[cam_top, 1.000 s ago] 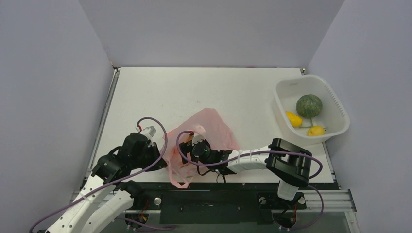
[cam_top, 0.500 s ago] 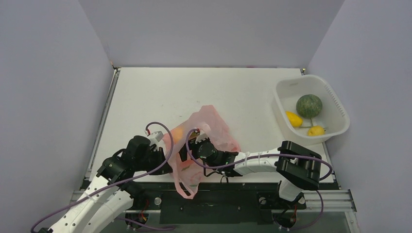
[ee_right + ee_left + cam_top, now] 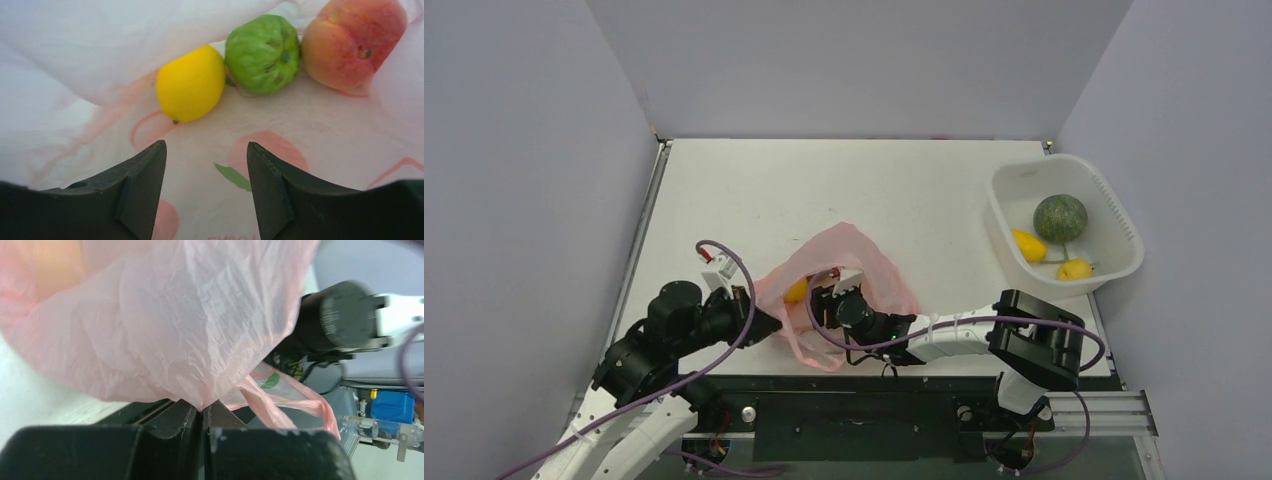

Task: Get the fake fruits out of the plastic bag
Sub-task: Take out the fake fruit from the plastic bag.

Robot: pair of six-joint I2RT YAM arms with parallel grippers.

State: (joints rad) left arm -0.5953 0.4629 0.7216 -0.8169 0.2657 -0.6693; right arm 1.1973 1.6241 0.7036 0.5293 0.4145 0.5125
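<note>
The white table (image 3: 824, 190) is the biggest thing here. On it, out at 3 o'clock by the right edge, sits a white tub (image 3: 1024, 185). Down at 6 o'clock, close to the near edge, lies the plastic bag (image 3: 854, 255). It is thin, pink and crinkly, and puffed up like a little tent.

The left gripper (image 3: 769, 325) is at the bag's 8 o'clock. In the left wrist view its jaws are pressed tight together (image 3: 204, 412), and a pinch of the pink bag (image 3: 175, 315) is caught between them. The bag fans out above the pinch, and one handle loop hangs off toward 4 o'clock.

The right gripper (image 3: 824, 300) is poked into the bag's mouth from 5 o'clock. In the right wrist view its two fingers stand wide apart (image 3: 206, 150) with nothing between them, only the bag's floor (image 3: 325, 150) with its red print.

In the tub there is a big round green fruit (image 3: 1060, 217). Two small yellow fruits (image 3: 1028, 244) (image 3: 1075, 269) lie at its 7 o'clock and 5 o'clock.

Three fruits are in the bag, ahead of the open fingers. A yellow lemon (image 3: 190, 83) is at 11 o'clock. A bumpy green fruit (image 3: 262, 53) touches it, up at 1 o'clock. A red fruit (image 3: 352, 42) sits just beside the green one, at 2 o'clock. From above, the lemon shows yellow in the bag's open mouth.
</note>
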